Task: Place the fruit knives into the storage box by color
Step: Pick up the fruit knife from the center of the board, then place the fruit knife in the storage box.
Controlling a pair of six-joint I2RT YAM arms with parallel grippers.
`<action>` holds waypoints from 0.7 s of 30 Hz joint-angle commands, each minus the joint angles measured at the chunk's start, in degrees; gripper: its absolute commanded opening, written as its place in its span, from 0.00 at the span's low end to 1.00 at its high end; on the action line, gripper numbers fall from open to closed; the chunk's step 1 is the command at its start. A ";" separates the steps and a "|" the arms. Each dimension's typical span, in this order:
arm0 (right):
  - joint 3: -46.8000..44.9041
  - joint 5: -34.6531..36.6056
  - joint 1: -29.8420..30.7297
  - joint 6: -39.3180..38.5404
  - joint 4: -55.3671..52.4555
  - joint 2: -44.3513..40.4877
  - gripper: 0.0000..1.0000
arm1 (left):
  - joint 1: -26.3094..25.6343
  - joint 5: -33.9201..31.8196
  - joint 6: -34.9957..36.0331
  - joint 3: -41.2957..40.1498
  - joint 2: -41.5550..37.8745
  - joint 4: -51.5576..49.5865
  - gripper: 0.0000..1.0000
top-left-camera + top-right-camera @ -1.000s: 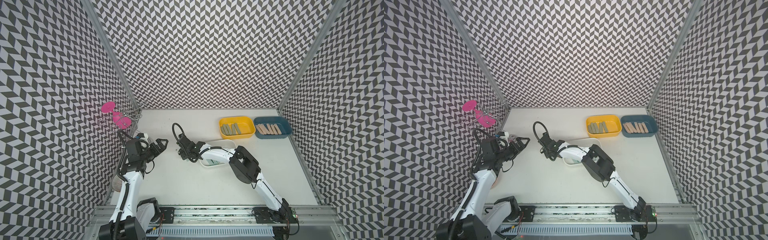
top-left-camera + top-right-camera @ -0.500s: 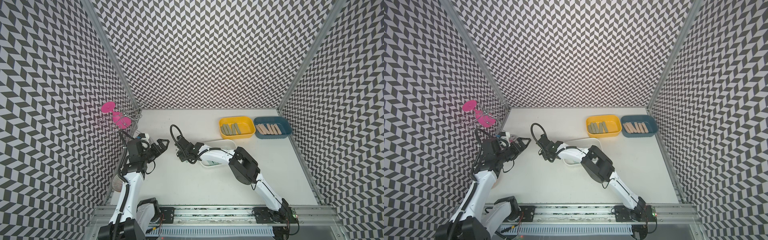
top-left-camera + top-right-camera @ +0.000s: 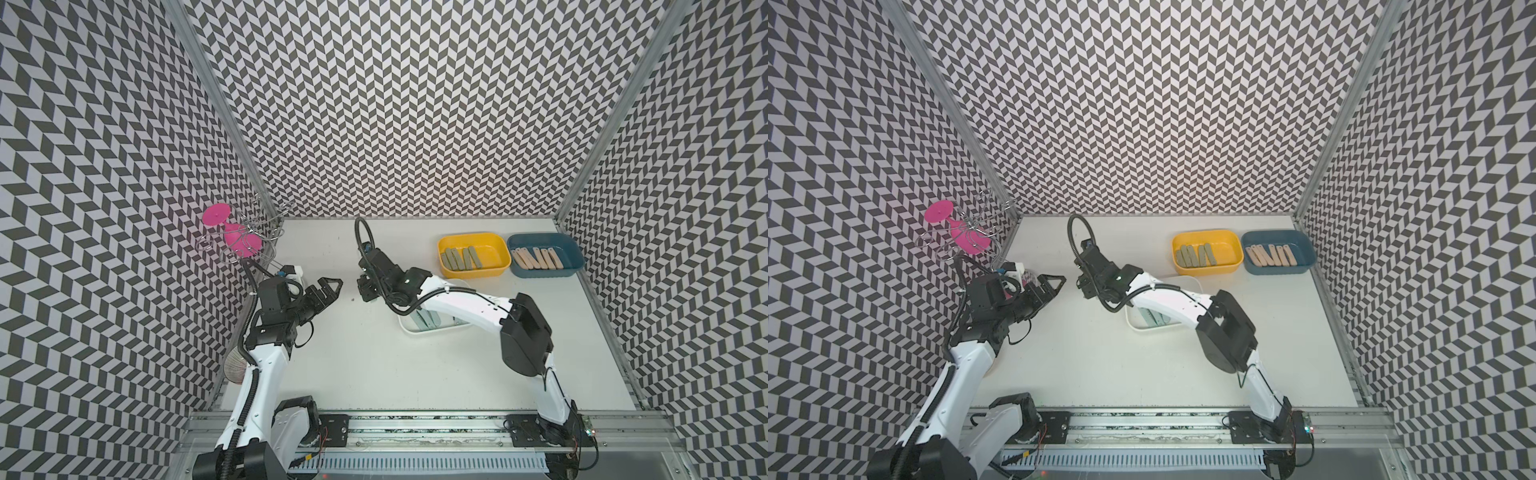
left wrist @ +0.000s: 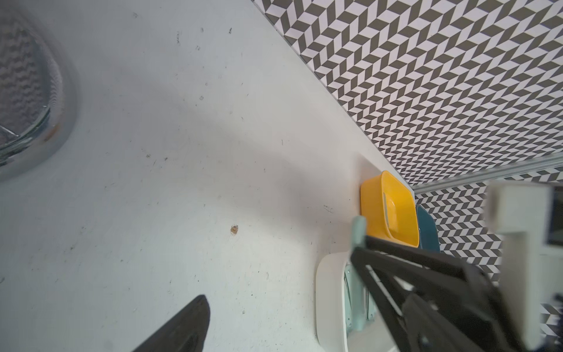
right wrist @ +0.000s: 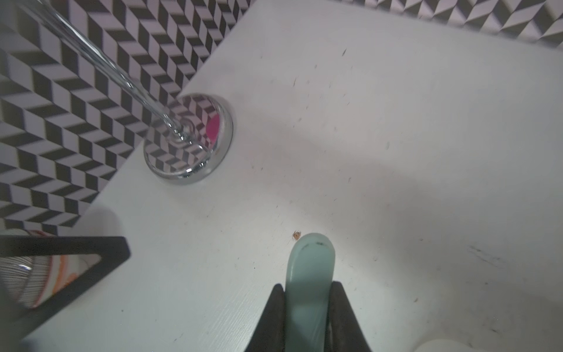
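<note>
Far left corner: a wire rack (image 3: 253, 232) stands against the side wall with a pink glass (image 3: 239, 243) caught in its wires. Its chrome foot (image 5: 189, 140) rests on the white table (image 3: 374, 365).
Left arm's tip: the left gripper (image 3: 332, 291) hangs over the table near the rack. Its jaws stand wide apart and it points toward the other arm's tip.
Gap between the arms: the two tips are near each other but apart. A small brown speck (image 3: 352, 298) lies on the table between them.
Right arm's tip: the right gripper (image 5: 309, 286) is pinched tight on a mint knife (image 5: 310, 265), with a finger on each long edge.
Held knife: its rounded end sticks out past the fingertips, just beside the speck. It hangs clear of the table.
Mid-table: the white tray (image 3: 409, 331) lies partly under the right forearm. A few mint knives (image 3: 426, 322) lie in it side by side, and the arm hides the rest of the inside.
Back right: the yellow box (image 3: 494, 249) sits near the rear wall and holds about five grey-green knives (image 3: 461, 258) in a row.
Far right: the blue box (image 3: 567, 249) sits just beside the yellow one, close to the side wall. It holds about five peach knives (image 3: 537, 259) in a row.
</note>
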 commanded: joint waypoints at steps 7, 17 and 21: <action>-25.15 0.89 -10.86 -2.00 8.64 -20.30 0.10 | -6.57 -2.76 -1.21 3.78 1.44 1.68 1.00; -45.52 1.08 -15.61 -1.54 15.95 -24.45 0.10 | -9.84 -4.41 -1.41 4.00 1.77 2.04 1.00; -46.13 1.74 -16.21 -1.79 18.26 -20.73 0.10 | -11.36 -5.23 -1.69 4.00 1.86 2.08 1.00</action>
